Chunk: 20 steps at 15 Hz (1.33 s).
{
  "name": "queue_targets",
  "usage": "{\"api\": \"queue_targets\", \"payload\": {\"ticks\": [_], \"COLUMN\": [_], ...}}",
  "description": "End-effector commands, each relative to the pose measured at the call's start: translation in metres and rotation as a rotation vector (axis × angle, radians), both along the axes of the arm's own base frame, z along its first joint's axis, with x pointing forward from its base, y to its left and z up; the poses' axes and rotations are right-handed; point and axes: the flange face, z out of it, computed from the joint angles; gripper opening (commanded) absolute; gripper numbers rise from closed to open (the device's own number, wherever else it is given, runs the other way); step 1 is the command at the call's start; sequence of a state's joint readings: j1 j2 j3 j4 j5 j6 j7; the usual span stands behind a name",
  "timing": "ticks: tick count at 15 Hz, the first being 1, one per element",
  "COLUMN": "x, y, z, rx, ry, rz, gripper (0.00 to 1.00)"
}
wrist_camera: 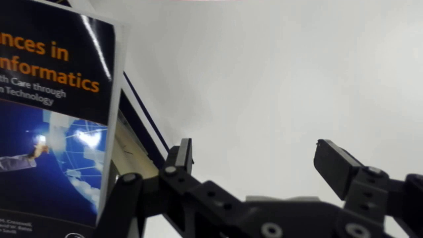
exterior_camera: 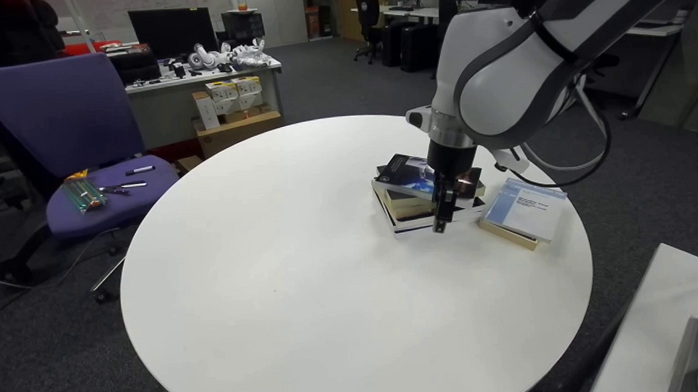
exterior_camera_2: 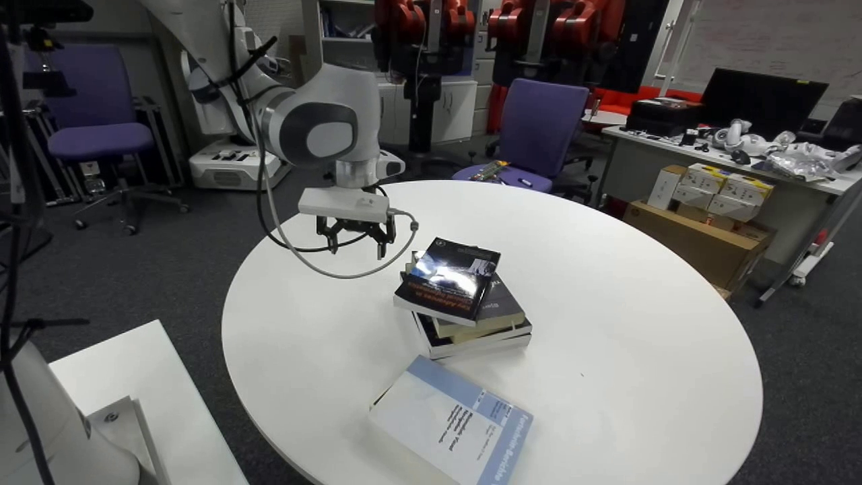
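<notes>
My gripper (exterior_camera_2: 357,252) is open with nothing between its fingers. It hangs above the table beside a stack of several books, and its fingers (wrist_camera: 254,145) show wide apart in the wrist view. The top book (exterior_camera_2: 450,279) has a dark glossy cover with orange lettering and lies askew; it also shows in the wrist view (wrist_camera: 49,89). Under it are a grey book (exterior_camera_2: 504,303) and larger white-edged books (exterior_camera_2: 481,347). In an exterior view my gripper (exterior_camera: 441,223) partly hides the stack. A light blue and white book (exterior_camera: 530,208) lies on a cream-edged book (exterior_camera: 508,235) near the stack.
The books lie on a round white table (exterior_camera: 258,269). A purple chair (exterior_camera: 67,113) with tools and a packet on its seat stands at the table's edge. A desk with a monitor (exterior_camera: 174,32) and boxes (exterior_camera: 235,95) stands behind. A grey cable (exterior_camera_2: 337,275) loops from the wrist.
</notes>
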<state>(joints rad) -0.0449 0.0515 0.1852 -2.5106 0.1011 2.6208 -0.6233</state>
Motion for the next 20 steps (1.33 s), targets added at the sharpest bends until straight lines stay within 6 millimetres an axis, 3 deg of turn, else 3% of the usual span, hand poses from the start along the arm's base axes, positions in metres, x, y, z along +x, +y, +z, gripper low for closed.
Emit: {"api": "queue_targets", "payload": {"ticks": [1, 6, 7, 14, 20], "x": [-0.025, -0.048, -0.036, -0.036, -0.008], "y": [0.011, 0.002, 0.011, 0.011, -0.026], "z": [0.0, -0.022, -0.025, -0.032, -0.039], "rx": [0.014, -0.002, 0.006, -0.001, 0.004], "ry": [0.063, 0.129, 0.128, 0.141, 0.113], "rz": [-0.003, -0.044, -0.011, -0.018, -0.155], "gripper": [1.0, 1.0, 1.0, 1.0, 1.0]}}
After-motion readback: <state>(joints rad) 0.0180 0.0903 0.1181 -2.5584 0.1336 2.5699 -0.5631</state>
